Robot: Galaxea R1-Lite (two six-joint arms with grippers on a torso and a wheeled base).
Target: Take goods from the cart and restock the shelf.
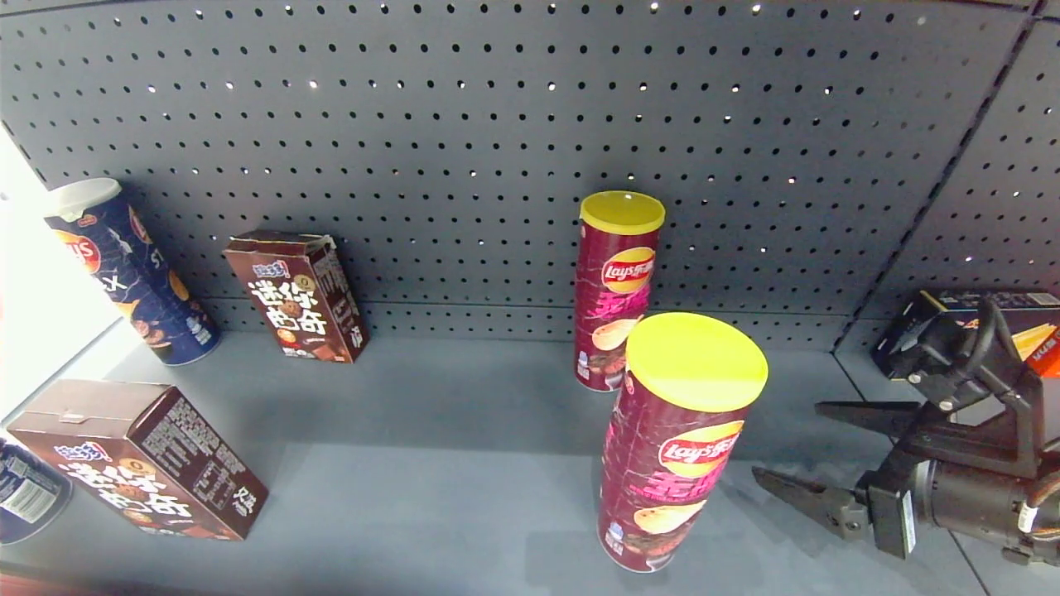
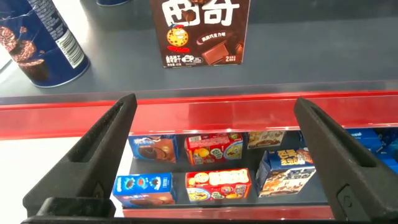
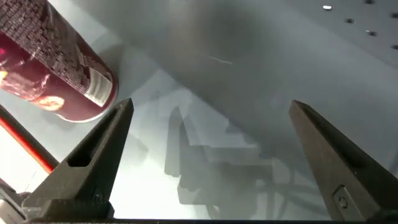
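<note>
Grey shelf (image 1: pixel 414 497) holds the front chip can (image 1: pixel 679 447) upright, a second can (image 1: pixel 617 290) behind it; my right end effector (image 1: pixel 787 440) hangs spread just right of that can; my left end effector (image 2: pixel 214 101), well left, is spread too.

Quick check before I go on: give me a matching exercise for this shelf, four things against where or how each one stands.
Things
1. front red can
2. white-lidded blue can
3. front brown box
4. right gripper

Places and states
A. open, holding nothing
B. far back left
C. front left
D. upright, just left of the right gripper

Pairs: 1-D, 2-B, 3-C, 4-A
</note>
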